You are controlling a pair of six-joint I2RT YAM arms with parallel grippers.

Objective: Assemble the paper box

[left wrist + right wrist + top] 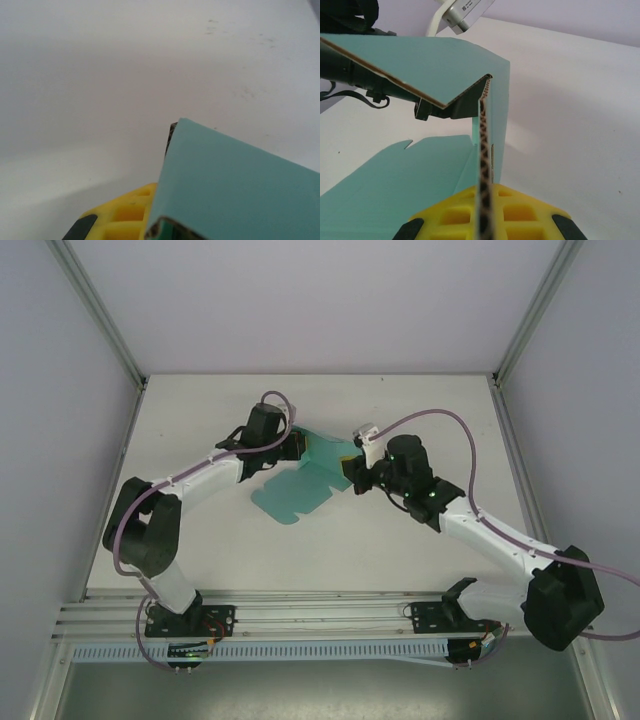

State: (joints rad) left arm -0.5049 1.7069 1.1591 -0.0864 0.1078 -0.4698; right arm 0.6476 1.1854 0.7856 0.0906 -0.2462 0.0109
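Now the step in hand, as I judge it, is to raise one wall of the paper box (pixel 300 490) along its crease. The right gripper (pixel 352 473) is clenched on a panel of the box: in its wrist view the corrugated edge of this panel stands upright, exactly between the yellow pads (pixel 520 215). The left gripper (pixel 290 447) is also closed. It grasps a second panel, which leans over from the left of the right gripper and meets the upright panel at a corner just beyond the pads.

To do this step well, I think both grips should be firm and the two arms should move together, so that the sheet bends only at the crease and does not tear or wrinkle. Pulling the panels apart would be risky; a slow turn around the crease line seems better.

The rest of the sheet, with a rounded flap and a small notch, lies low over the table (pixel 200 560), to the left of the right gripper and a little nearer to the arm bases. So the box sits inside the right gripper, touching both pads.
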